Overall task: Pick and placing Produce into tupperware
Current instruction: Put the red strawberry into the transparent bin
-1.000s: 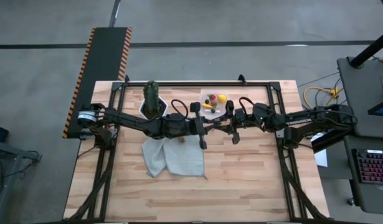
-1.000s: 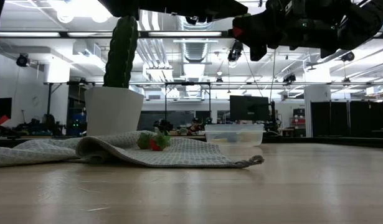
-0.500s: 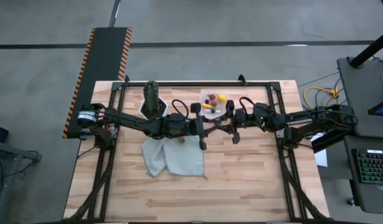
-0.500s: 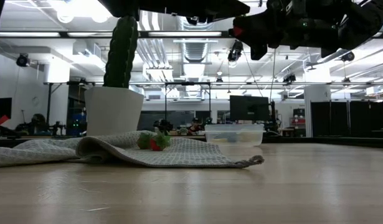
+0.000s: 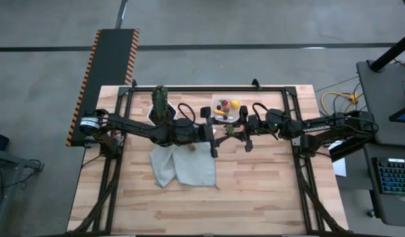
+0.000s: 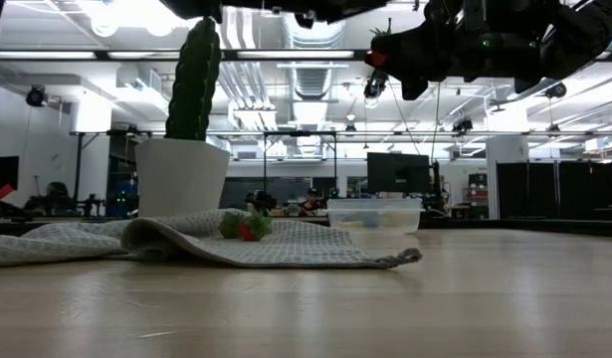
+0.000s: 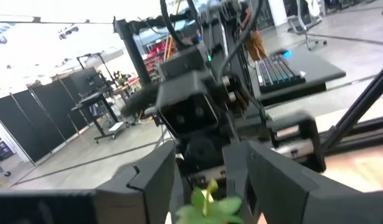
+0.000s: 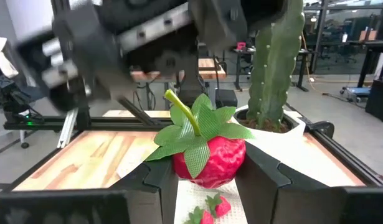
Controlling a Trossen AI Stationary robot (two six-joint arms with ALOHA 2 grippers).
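A pale wooden surface [image 6: 405, 298] fills the foreground of the low view, with a grey checked cloth [image 6: 186, 244] lying rumpled on it and two small red strawberries [image 6: 248, 230] with green leaves resting on the cloth. Behind the cloth stands a white pot [image 6: 181, 177] holding a tall green cactus [image 6: 193, 70]. Farther along the surface sits the tupperware [image 6: 374, 215], a low clear tub; from above it [image 5: 226, 108] shows a yellow lemon, an orange piece and red and dark berries inside. Beyond lies an open workshop with dark partitions, a monitor and ceiling ducts.

Above the surface, both arms meet just in front of the tupperware. The right end effector [image 8: 208, 171] is clamped on a large red strawberry [image 8: 210, 163], bumpy-skinned with broad green leaves and a curved stem. The left end effector [image 7: 207, 180] faces it, its fingers [image 7: 155, 180] apart on either side of the green leaves.
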